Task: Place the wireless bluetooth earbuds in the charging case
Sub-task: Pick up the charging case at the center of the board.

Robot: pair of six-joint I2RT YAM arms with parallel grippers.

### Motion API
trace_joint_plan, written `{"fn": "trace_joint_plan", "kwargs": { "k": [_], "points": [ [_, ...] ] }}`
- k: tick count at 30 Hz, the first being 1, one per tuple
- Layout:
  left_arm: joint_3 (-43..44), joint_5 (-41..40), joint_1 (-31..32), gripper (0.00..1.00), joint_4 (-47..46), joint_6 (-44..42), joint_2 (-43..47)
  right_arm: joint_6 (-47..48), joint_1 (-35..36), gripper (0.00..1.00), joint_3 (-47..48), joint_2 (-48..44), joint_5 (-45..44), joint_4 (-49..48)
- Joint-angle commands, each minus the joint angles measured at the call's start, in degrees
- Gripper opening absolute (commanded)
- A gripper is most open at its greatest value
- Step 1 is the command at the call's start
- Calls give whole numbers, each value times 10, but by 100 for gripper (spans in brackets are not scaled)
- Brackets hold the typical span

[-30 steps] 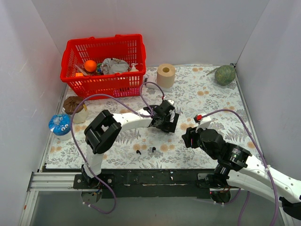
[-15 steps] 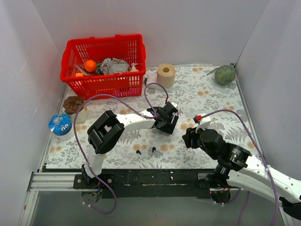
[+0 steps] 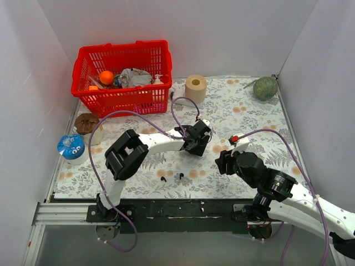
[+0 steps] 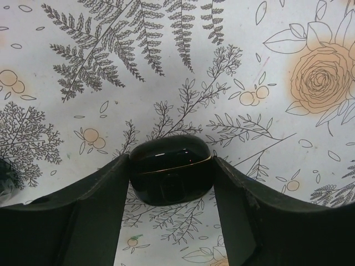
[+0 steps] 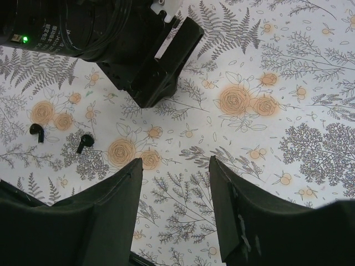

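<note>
The charging case (image 4: 171, 169), a glossy black closed shell, lies on the floral mat, and my left gripper (image 4: 172, 164) is shut on it, both fingers pressed to its sides. From above, the left gripper (image 3: 195, 144) hides the case at mid-table. Two tiny black earbuds (image 3: 162, 179) (image 3: 181, 177) lie near the front edge, apart from both grippers. The right wrist view shows them too, as earbuds (image 5: 36, 131) (image 5: 84, 141) at the left. My right gripper (image 5: 176, 166) stands open over bare mat with nothing between its fingers, right of the left gripper (image 5: 150, 61).
A red basket (image 3: 83, 91) of odds and ends stands at the back left. A paper roll (image 3: 195, 88) sits behind the left gripper, a green ball (image 3: 265, 87) at the back right. A brown-lidded cup (image 3: 87, 125) and a blue-capped bottle (image 3: 70, 147) stand at the left edge.
My left gripper's jaws have closed in from wide open onto the case, and the arm's elbow has shifted slightly right. The right arm has not moved.
</note>
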State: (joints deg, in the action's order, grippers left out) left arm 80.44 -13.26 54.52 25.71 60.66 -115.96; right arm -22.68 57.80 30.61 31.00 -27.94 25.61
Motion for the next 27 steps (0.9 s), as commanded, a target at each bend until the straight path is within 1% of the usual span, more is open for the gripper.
{"fn": "trace_joint_plan", "kwargs": {
  "k": [1, 5, 8, 9, 10, 11, 12, 13, 14, 15, 18, 21, 26, 27],
  "points": [
    [2, -8, 5, 54, 21, 7, -10, -2, -1, 59, 13, -9, -5, -6],
    [3, -15, 8, 53, 29, 17, -13, -4, -1, 59, 11, -9, -3, -8],
    [0, -16, 8, 47, 31, 24, -13, -4, -1, 59, 10, -9, -1, -8],
    [-3, -18, 9, 42, 31, 27, -12, -4, -1, 59, 10, -10, -1, -8],
    [-5, -19, 10, 39, 30, 30, -10, -6, -1, 59, 10, -11, 0, -7],
    [-8, -20, 10, 38, 29, 31, -5, -6, -2, 59, 11, -13, 1, -6],
    [-12, -23, 10, 39, 22, 31, -2, -7, -1, 59, 9, -14, 2, -7],
    [-17, -23, 10, 43, 18, 31, 0, -7, -1, 59, 10, -15, 2, -6],
    [-18, -25, 10, 63, 16, 33, 4, -7, -1, 59, 9, -15, 3, -6],
    [-19, -28, 10, 73, 17, 35, 6, -8, -1, 59, 9, -16, 3, -6],
    [-18, -41, 11, 91, 21, 44, 10, -9, -1, 59, 9, -15, 4, -6],
    [-9, -48, 11, 93, 30, 57, 10, -11, -1, 59, 9, -16, 4, -6],
    [9, -62, 14, 93, 54, 128, 0, -13, -1, 59, 8, -18, 4, -6],
    [23, -66, 14, 93, 72, 140, -5, -14, -1, 59, 9, -18, 4, -6]
  ]
}}
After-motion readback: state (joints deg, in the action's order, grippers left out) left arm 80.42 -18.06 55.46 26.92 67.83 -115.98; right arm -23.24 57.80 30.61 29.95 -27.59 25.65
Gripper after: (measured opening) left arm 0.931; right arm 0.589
